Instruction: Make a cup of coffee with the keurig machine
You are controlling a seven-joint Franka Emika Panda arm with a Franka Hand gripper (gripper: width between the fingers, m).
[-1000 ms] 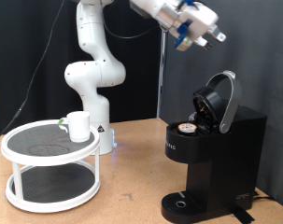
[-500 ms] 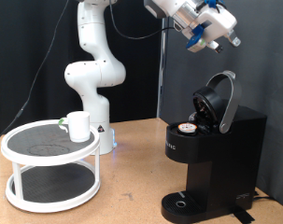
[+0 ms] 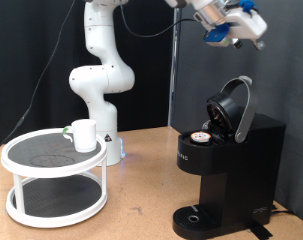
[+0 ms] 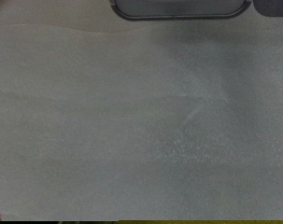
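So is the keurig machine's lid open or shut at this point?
Open. The keurig machine has its rounded lid tilted up, exposing a pod seated in the holder. The gripper is above it, touching nothing.

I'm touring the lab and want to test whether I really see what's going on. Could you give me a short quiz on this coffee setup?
1. True or false: the keurig machine has its lid raised.
2. Where does the cup stand?
A. on the machine's drip base
B. on the top shelf of the white round rack
C. between the jaws
3. Fill in: the small pod sits in the machine's open ____.

Key
1. True; the lid is tilted up.
2. B; the gripper is high above the machine, far from the cup.
3. Chamber (pod holder).
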